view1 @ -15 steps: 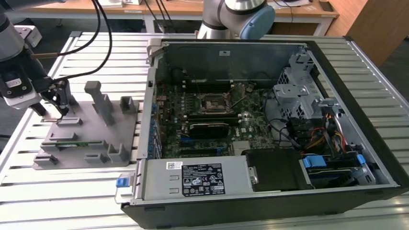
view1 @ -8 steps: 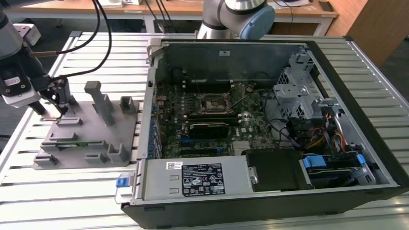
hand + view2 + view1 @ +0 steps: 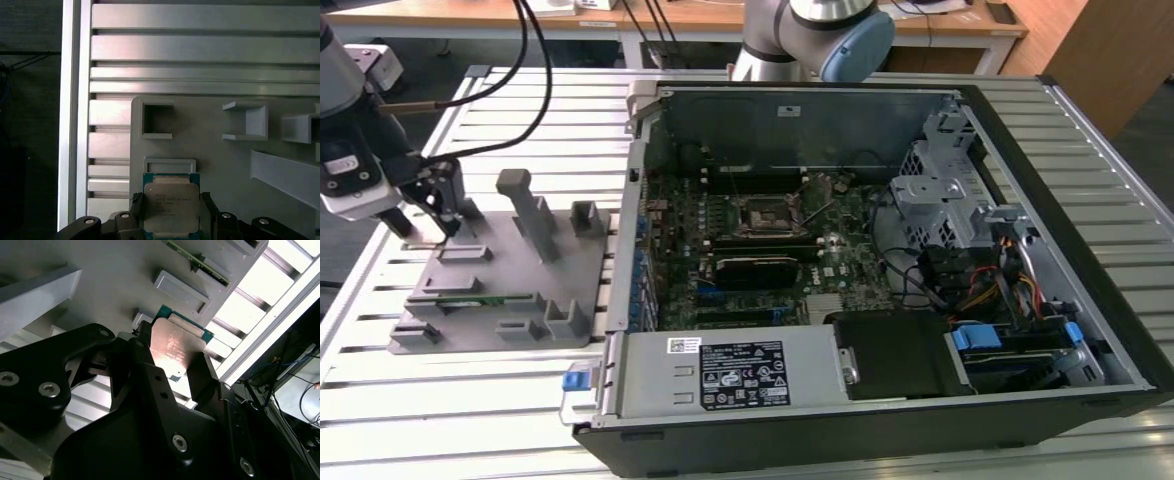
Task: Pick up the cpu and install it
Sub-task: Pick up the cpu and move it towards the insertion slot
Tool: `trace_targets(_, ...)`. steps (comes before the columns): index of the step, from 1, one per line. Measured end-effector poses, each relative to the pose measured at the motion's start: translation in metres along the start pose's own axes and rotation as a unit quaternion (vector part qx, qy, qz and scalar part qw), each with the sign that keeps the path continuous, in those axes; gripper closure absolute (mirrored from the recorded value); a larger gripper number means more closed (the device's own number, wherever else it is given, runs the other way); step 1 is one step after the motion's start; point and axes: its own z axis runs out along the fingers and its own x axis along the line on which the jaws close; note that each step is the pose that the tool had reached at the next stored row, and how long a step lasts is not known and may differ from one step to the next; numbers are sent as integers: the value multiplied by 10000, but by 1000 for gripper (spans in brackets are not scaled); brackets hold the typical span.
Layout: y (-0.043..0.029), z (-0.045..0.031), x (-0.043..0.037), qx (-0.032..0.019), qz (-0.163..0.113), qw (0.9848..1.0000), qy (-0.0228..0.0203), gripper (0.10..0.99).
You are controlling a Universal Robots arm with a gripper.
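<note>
- The black two-fingered claw (image 3: 443,228) hangs over the corner of the flat grey plastic fixture plate with upright posts (image 3: 507,285), at the exterior view's left. The plate lies on the ribbed aluminium desk (image 3: 494,110).
- The cpu (image 3: 171,212), a small flat square chip with a silvery metal lid on a green board, sits between the claw's fingers (image 3: 207,207) in both wrist views. One finger lies against each of two opposite edges.
- Judged from that, the claw is closed on the cpu and holds it edge to edge, lid facing the first wrist camera. Whether it is clear of the plate I cannot tell for certain.
- In the first wrist view a shallow rectangular pocket (image 3: 170,161) in the plate shows empty just beyond the cpu.
- The chip is square, so it has no long axis; its sides run square to the pocket's rim.
- The relation that matters: the dark square socket with a metal frame (image 3: 767,213) sits on the green board inside the open black computer case (image 3: 1067,250). It lies well apart from the claw, toward the exterior view's right, past the case's near wall.
</note>
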Motion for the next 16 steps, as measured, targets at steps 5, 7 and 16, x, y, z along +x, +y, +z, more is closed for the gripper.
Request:
trace_targets(5, 3, -19, 0, 0, 0, 10000, 0, 553)
trace_targets(7, 5, -27, 0, 0, 0, 10000, 0, 553)
trace_targets(16, 11, -62, 1, 0, 0, 10000, 0, 553)
